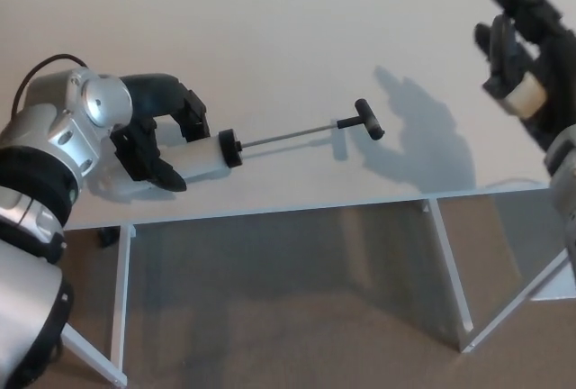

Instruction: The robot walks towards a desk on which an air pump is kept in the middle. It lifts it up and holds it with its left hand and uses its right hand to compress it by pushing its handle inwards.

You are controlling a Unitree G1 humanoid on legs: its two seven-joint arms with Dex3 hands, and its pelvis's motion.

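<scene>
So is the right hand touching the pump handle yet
Apart. In the head view the right hand hangs open near the picture's right edge, with bare desk showing between it and the pump handle.

Left hand clenched; right hand raised, fingers spread.

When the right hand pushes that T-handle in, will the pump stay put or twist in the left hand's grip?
The air pump looks rigid, but its thin rod is fully extended, so an off-axis push would probably lever the barrel sideways. The left hand wraps only the smooth round barrel, which may rotate or slip. The T-handle is small, so the open right hand could glance off.
</scene>
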